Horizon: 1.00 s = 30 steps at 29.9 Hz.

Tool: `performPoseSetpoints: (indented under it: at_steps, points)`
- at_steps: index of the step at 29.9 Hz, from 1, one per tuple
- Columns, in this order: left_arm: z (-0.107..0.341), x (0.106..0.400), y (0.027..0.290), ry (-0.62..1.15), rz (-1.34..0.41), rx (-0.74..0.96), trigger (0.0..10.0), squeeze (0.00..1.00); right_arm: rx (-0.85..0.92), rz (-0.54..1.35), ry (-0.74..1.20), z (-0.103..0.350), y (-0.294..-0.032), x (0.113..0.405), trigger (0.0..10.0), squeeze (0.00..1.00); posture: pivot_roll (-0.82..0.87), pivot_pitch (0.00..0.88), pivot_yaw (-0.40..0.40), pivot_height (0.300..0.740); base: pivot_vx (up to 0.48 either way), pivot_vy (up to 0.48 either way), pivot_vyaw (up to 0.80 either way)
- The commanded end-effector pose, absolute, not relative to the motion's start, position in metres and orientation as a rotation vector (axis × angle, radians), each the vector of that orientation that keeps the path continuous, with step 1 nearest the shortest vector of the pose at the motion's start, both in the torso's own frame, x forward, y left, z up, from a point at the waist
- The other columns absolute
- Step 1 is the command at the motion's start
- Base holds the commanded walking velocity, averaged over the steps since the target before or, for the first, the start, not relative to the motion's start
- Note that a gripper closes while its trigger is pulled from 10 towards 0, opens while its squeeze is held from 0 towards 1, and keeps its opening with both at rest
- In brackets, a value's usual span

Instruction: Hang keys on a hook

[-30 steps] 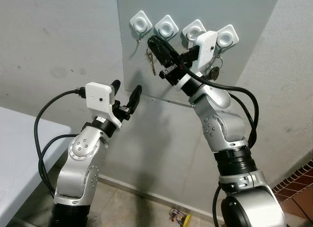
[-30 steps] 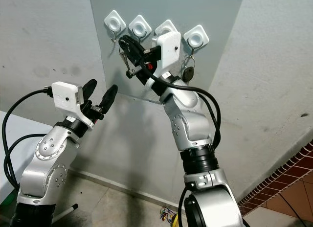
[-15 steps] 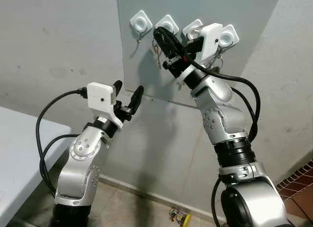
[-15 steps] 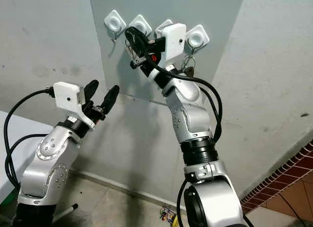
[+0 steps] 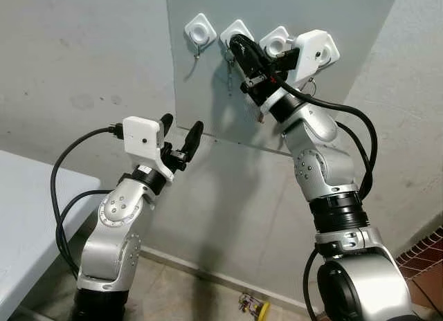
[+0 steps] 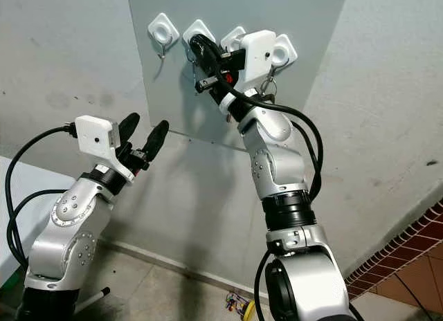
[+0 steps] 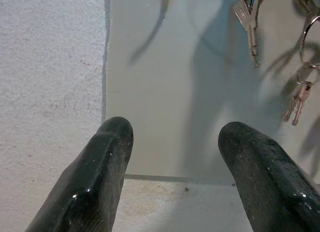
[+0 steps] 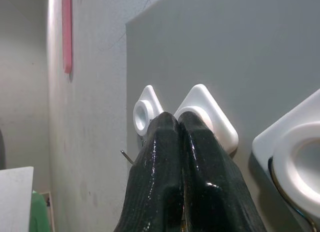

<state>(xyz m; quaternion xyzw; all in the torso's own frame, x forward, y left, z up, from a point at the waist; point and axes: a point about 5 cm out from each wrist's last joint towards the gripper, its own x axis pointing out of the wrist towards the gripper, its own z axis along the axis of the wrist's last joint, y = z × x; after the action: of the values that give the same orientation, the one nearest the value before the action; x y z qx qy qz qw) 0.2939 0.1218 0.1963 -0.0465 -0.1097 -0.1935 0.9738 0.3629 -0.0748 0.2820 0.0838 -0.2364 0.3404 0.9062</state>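
Left eye view: a grey panel (image 5: 208, 93) is fixed to the wall and carries four white hook mounts in a row along its upper edge; all positions below are given against this panel.

Off the panel's left edge, a white table (image 5: 21, 217) sits low down. The left gripper (image 5: 181, 137) hovers just below the panel's lower edge, its fingers spread apart and empty. In the left wrist view the fingers (image 7: 102, 172) frame bare panel, with keys (image 7: 248, 19) hanging at the top of that picture. This arm appears parked clear of the work, out of the other arm's path.

On the panel, the leftmost hook mount (image 5: 199, 30) has a bare metal hook below it. The second hook mount (image 5: 235, 34) is the working point: the right gripper (image 5: 243, 52) is raised against it, fingertips pressed together, and a key (image 5: 229, 73) dangles just beneath. In the right wrist view the closed fingers (image 8: 175, 157) cover the lower part of that mount. Whether they are pinching the key ring cannot be made out; nor can it be told if the ring already sits on the hook. The high, angled wrist seems chosen to bring the ring over the hook tip.

Further right, a second key bunch (image 5: 308, 86) hangs under the right-hand mounts, behind the right arm's wrist camera.
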Motion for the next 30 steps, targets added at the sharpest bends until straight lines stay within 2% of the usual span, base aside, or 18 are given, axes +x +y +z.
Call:
performPoseSetpoints:
  at_steps: [1, 30]
  points:
    - [0.199, 0.293, 0.119, -0.223, -0.412, -0.096, 10.0, 0.0, 0.17, 0.666, -0.493, 0.282, -0.085, 0.365, 10.0, 0.0, -0.1, 0.016, -0.028, 0.74, 0.0, 0.0, 0.0]
    - [0.2, 0.294, 0.121, -0.22, -0.395, -0.102, 10.0, 0.0, 0.104, 0.719, -0.464, 0.271, -0.093, 0.361, 10.0, 0.0, -0.1, 0.021, -0.028, 0.74, 0.0, 0.0, 0.0]
